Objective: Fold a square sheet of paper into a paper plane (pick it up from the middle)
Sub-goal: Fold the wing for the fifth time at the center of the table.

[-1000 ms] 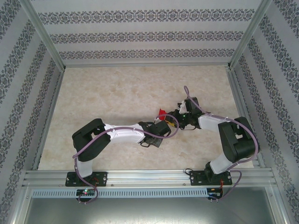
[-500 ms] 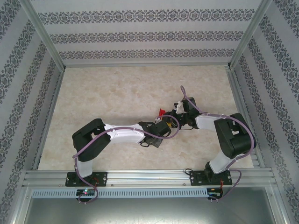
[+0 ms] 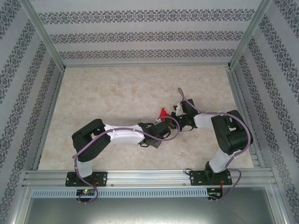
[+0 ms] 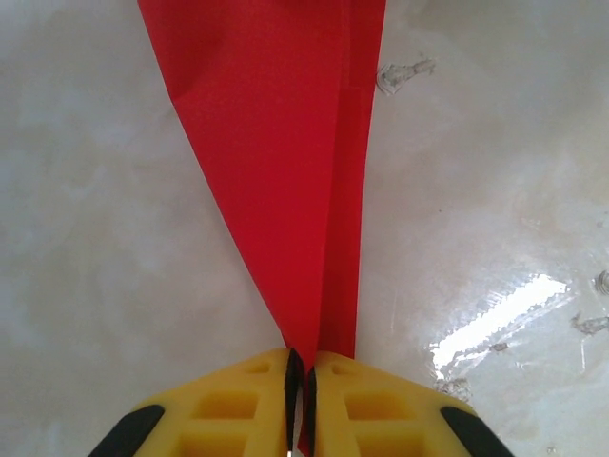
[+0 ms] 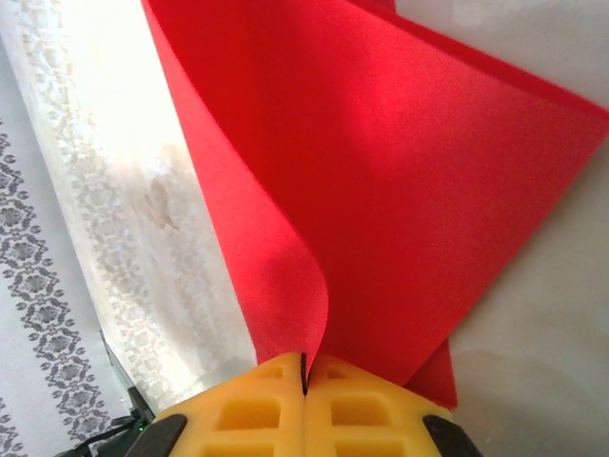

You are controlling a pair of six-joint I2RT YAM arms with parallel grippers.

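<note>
From the near edge, the left gripper [image 4: 301, 381] points toward 2 o'clock. Its yellow fingers are pinched on the narrow end of the creased, bright red, dart-shaped paper plane [image 4: 285, 143]. The right gripper [image 5: 304, 376] comes in from 3 o'clock and is clamped tight on a curling flap of the same plane. The plane is held between the two grippers, just to the 3 o'clock side of the centre of the pale marbled tabletop [image 3: 117, 88].

The paper plane [image 3: 163, 112] sits around the middle of the table [image 3: 107, 93], caught between both tools: the left tool [image 4: 297, 376] on its near-left end, the right tool [image 5: 304, 367] just to its right.
</note>
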